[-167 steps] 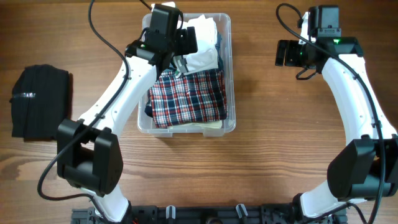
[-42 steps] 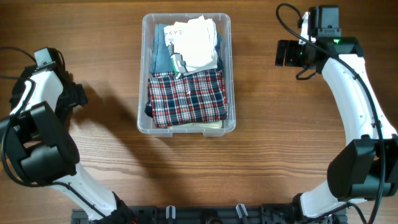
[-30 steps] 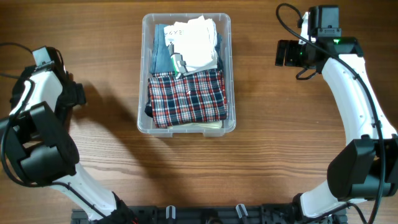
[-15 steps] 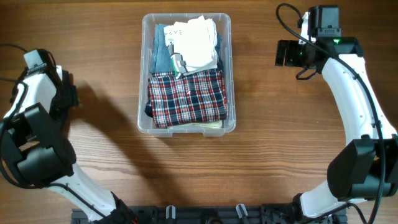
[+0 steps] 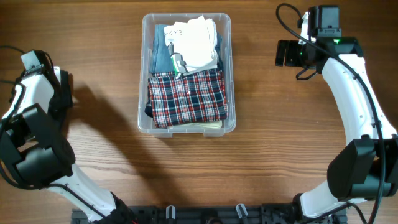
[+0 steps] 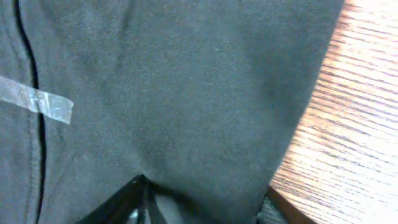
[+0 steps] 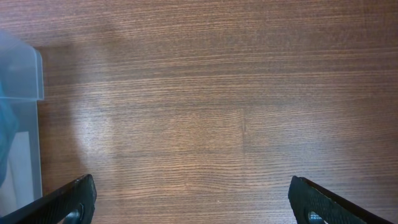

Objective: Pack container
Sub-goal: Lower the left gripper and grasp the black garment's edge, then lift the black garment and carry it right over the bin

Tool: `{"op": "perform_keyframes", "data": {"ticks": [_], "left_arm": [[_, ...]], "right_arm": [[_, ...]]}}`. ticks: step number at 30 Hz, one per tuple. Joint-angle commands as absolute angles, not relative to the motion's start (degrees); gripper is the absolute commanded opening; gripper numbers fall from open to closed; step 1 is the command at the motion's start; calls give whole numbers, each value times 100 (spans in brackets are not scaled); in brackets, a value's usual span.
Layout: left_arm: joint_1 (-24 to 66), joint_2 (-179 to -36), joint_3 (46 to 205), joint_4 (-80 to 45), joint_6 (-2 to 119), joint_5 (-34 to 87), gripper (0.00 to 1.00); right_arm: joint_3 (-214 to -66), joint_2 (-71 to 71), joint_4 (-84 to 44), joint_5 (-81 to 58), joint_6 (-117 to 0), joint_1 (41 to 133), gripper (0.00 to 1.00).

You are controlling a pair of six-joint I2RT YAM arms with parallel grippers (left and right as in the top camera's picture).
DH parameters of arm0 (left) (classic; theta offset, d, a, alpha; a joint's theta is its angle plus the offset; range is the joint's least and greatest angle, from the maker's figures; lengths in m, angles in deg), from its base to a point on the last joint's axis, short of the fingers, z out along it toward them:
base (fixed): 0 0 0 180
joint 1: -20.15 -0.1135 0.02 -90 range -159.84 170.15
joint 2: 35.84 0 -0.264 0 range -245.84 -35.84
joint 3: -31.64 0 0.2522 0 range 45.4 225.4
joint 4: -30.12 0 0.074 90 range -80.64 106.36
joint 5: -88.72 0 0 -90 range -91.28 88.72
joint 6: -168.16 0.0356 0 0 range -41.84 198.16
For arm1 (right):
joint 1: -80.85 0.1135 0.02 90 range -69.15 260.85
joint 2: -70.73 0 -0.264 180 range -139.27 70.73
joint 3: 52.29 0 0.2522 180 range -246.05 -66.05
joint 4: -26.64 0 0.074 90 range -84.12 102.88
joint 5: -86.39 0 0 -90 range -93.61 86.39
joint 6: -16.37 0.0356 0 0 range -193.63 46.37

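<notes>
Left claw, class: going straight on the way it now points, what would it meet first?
The black garment, which fills most of the left wrist view right ahead of the left claw; whether it already touches is unclear.

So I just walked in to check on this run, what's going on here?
The robot is packing clothes into the clear container, which already holds a plaid shirt and a white garment. The left hand is down at a black garment on the far left. Whether it has gripped it cannot be told. The right hand is open over the table, right of the container.
</notes>
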State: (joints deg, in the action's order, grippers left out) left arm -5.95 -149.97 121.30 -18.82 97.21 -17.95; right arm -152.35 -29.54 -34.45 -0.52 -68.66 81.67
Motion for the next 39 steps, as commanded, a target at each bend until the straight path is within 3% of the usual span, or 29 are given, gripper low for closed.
{"op": "perform_keyframes", "data": {"ticks": [1,5,9,15,20,39], "left_arm": [[-628,-15040,12097,-1898,9684,-1568,25],[-626,-15040,12097,-1898,9684,-1476,23],[-626,-15038,12099,-1893,9739,-1480,4],[-525,-14822,12309,-1924,9750,-1565,4],[-130,-14219,12608,-1893,9752,-2381,4],[1485,-12533,12691,-1251,10501,-2396,4]], "right_arm": [[-15340,-2821,-3430,5,-6763,8162,100],[-15340,-2821,-3430,5,-6759,8162,100],[-15340,-2821,-3430,5,-6761,8162,100],[-15340,-2821,-3430,5,-6761,8162,100],[-15340,-2821,-3430,5,-6761,8162,100],[-15340,-2821,-3430,5,-6761,8162,100]]}}
